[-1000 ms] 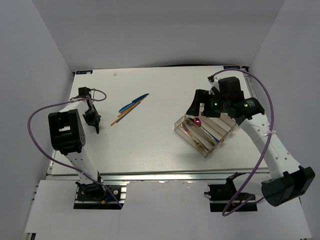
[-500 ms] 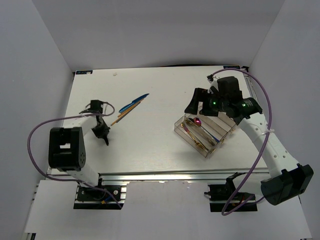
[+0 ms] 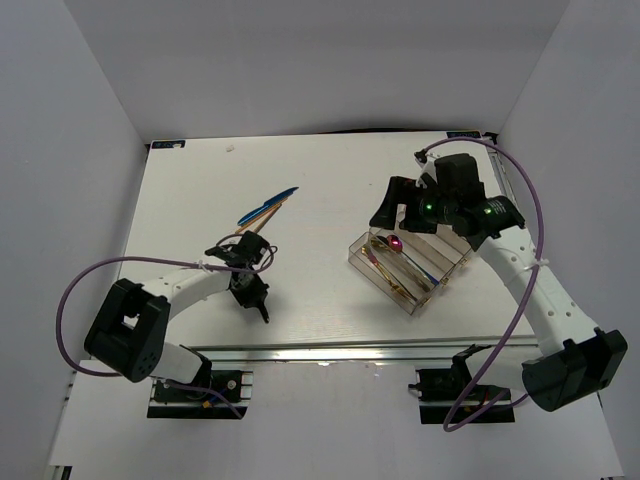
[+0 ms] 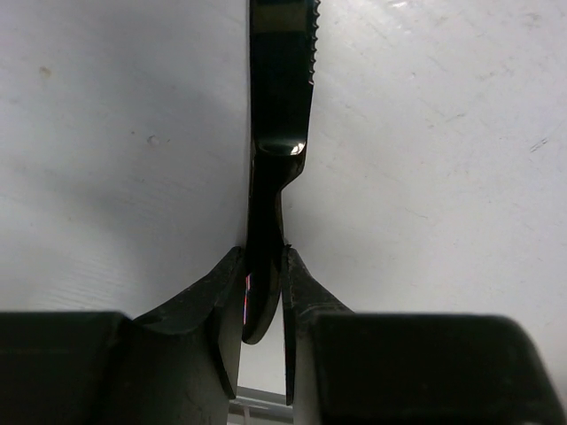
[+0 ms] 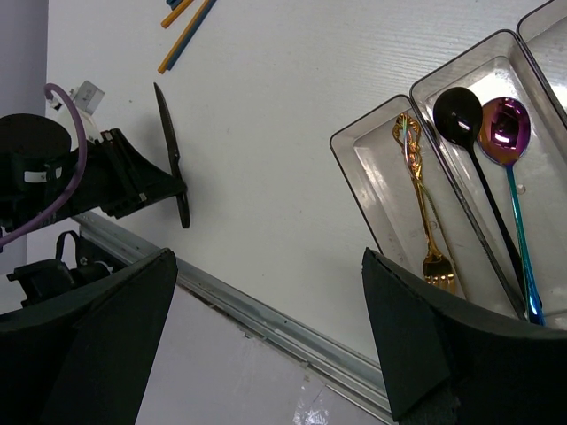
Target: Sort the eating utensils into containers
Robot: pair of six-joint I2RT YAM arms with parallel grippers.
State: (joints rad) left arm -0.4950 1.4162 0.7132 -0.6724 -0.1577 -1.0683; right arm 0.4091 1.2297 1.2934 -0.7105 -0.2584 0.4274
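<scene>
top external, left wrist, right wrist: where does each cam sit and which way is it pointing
Top external: above and behind, looking down at the table; left arm and right arm show, bases included.
Left wrist: on the left arm, looking along the left pincer at the table; its fingers clamp a black knife.
Right wrist: on the right arm, looking down past the open right pincer at the tray.
Shared: right wrist and top views both show the tray, the black knife and the left pincer.

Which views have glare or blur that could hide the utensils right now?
Left wrist: bright glint on the black knife, fingers dark and soft. Right wrist: glare on the bowl of the purple spoon, otherwise sharp. Top external: evenly lit, only the front rail shines.
</scene>
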